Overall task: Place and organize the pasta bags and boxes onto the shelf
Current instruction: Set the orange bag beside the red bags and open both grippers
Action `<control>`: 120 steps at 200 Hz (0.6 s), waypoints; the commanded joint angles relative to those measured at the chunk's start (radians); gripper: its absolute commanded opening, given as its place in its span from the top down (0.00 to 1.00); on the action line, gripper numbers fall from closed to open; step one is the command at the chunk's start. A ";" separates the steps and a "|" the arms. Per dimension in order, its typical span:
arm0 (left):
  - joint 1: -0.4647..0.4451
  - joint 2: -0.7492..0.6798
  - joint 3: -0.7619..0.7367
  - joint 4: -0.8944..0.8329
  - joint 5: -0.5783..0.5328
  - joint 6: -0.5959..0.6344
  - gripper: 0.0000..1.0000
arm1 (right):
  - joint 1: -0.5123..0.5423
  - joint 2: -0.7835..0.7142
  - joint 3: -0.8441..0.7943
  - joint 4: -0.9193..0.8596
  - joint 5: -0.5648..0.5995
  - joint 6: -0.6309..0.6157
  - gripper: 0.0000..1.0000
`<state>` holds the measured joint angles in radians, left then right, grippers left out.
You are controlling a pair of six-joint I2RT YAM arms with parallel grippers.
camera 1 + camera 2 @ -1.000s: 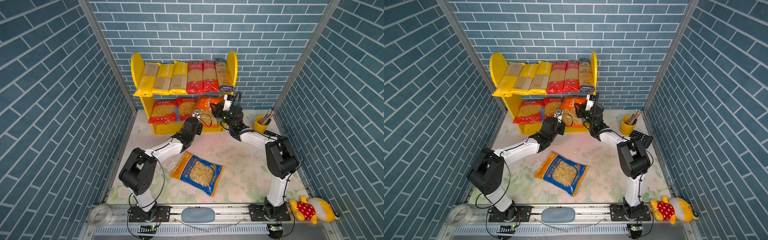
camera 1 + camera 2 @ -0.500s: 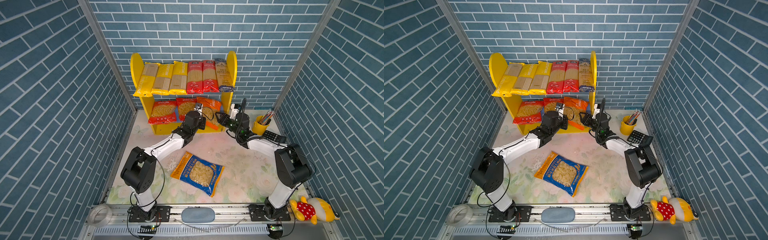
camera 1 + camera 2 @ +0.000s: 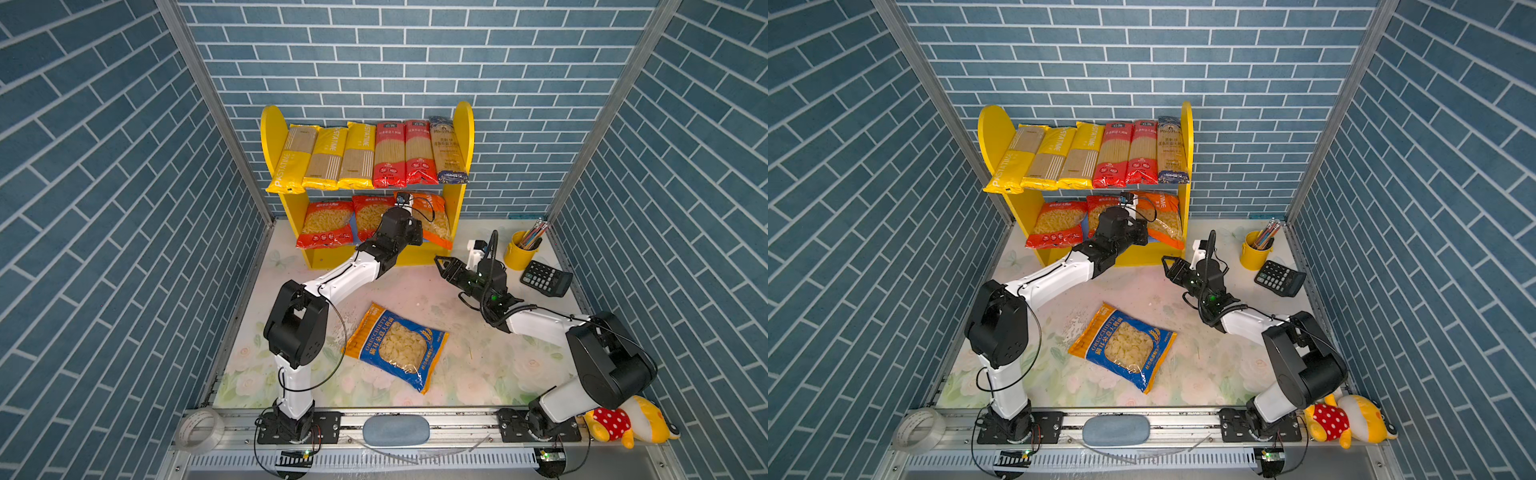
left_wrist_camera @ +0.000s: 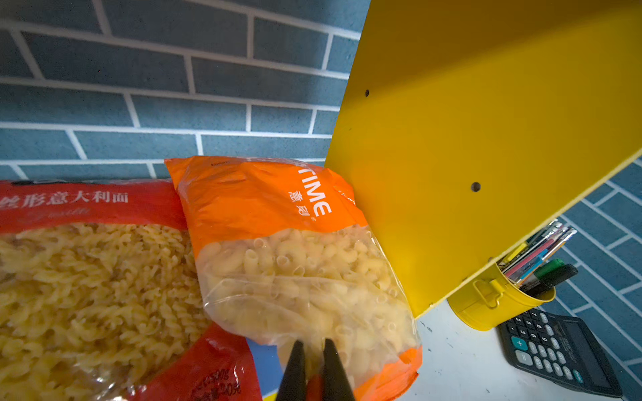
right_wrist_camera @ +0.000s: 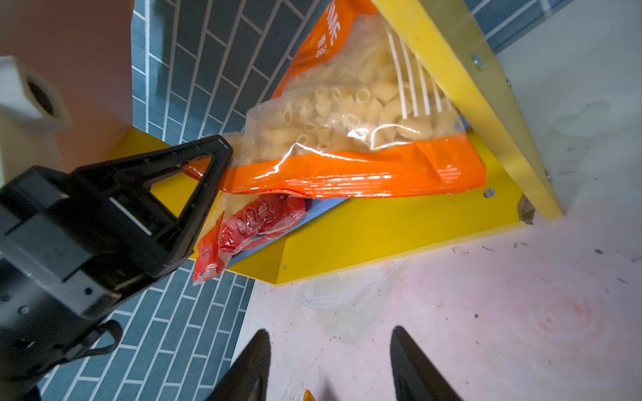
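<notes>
The shelf [image 3: 463,124] stands at the back wall with several long spaghetti packs [image 3: 370,156] lying on its upper board. On the lower board lean two red pasta bags [image 3: 328,222] and, at the right end, an orange macaroni bag [image 4: 271,205]. My left gripper [image 4: 312,347] is shut on the orange bag's lower corner, in front of that board [image 3: 417,235]. A blue pasta bag [image 3: 395,347] lies flat mid-table. My right gripper [image 5: 330,333] is open and empty over the table, just right of the shelf's front [image 3: 441,262].
A yellow pencil cup [image 3: 521,251] and a black calculator [image 3: 546,278] sit at the back right, close behind my right arm. A plush toy [image 3: 623,422] and a tape roll [image 3: 197,428] lie on the front rail.
My right gripper let go of the orange bag, opened, and drew back from the shelf towards the front. My left gripper moved closer to the shelf, and the orange bag now leans at the lower board's right end.
</notes>
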<state>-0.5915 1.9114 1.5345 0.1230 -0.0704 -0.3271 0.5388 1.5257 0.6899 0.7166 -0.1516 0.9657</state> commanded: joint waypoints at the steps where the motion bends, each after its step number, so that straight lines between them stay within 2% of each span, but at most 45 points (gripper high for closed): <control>1: -0.010 0.047 -0.005 -0.013 0.044 -0.069 1.00 | 0.006 -0.039 -0.050 0.053 0.034 0.037 0.44; 45: -0.032 0.066 0.003 -0.067 0.085 -0.008 1.00 | 0.018 -0.013 -0.131 0.135 0.034 0.102 0.47; 85: 0.020 -0.002 -0.179 0.012 0.080 -0.052 1.00 | 0.041 -0.016 -0.163 0.136 0.029 0.105 0.48; 120: 0.053 -0.021 -0.195 -0.005 0.131 -0.045 1.00 | 0.058 0.004 -0.187 0.143 0.033 0.123 0.48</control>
<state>-0.5552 1.9068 1.3552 0.1844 0.0002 -0.3714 0.5842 1.5158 0.5327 0.8059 -0.1352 1.0443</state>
